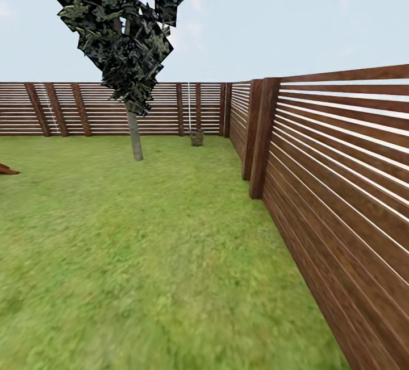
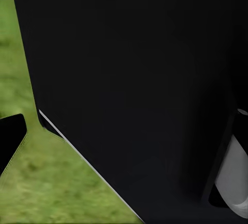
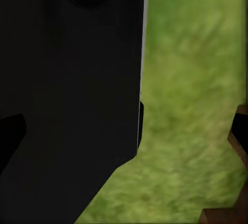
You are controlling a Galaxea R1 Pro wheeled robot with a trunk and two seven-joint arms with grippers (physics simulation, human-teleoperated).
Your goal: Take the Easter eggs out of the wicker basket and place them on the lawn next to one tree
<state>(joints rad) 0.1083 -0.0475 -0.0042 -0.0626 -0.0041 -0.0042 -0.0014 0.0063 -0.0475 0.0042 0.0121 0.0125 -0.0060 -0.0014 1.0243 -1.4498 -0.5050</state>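
One wicker basket (image 1: 197, 137) sitting far ahead by the slatted fence (image 1: 341, 188), just right of the thin-trunked tree (image 1: 135, 141), across the lawn (image 1: 142, 256); eggs and pincer state impossible to tell; neither arm evidently nearer.

Brown wooden slatted fence (image 1: 335, 188), short rough grass lawn (image 1: 142, 256), matt black robot body (image 2: 139, 79)

I can read no writing, label, brand, number or sign anywhere here. The fence (image 1: 335, 177) slats are bare brown wood, the grass (image 1: 142, 256) carries no marker, and the dark body panel (image 2: 144, 79) close to my wrists is plain black with nothing printed on it.
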